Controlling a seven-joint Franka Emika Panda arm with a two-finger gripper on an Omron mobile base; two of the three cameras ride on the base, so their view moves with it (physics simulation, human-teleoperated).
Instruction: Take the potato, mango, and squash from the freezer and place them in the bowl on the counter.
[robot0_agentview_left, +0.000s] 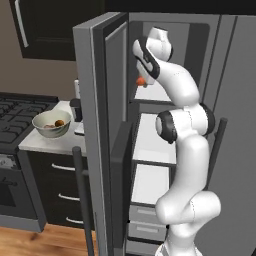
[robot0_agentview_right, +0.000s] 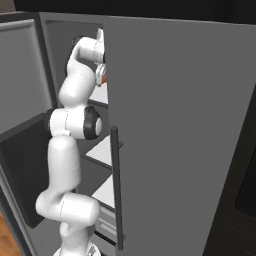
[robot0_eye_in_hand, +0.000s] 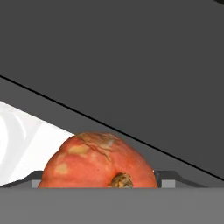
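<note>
Mango (robot0_eye_in_hand: 98, 161) fills fingers' gap (freezer (robot0_agentview_left: 95, 100) wall near).

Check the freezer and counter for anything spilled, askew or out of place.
Nothing stands out. The freezer door stands open as the job needs, the bowl sits upright on the counter with items inside, and the mango sits close in front of the gripper at a shelf.

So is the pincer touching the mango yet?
Cannot tell. The hand view shows the mango close up, its lower part hidden by the grey band along the view's bottom edge, and the left base view puts the pincer right at it.
</note>
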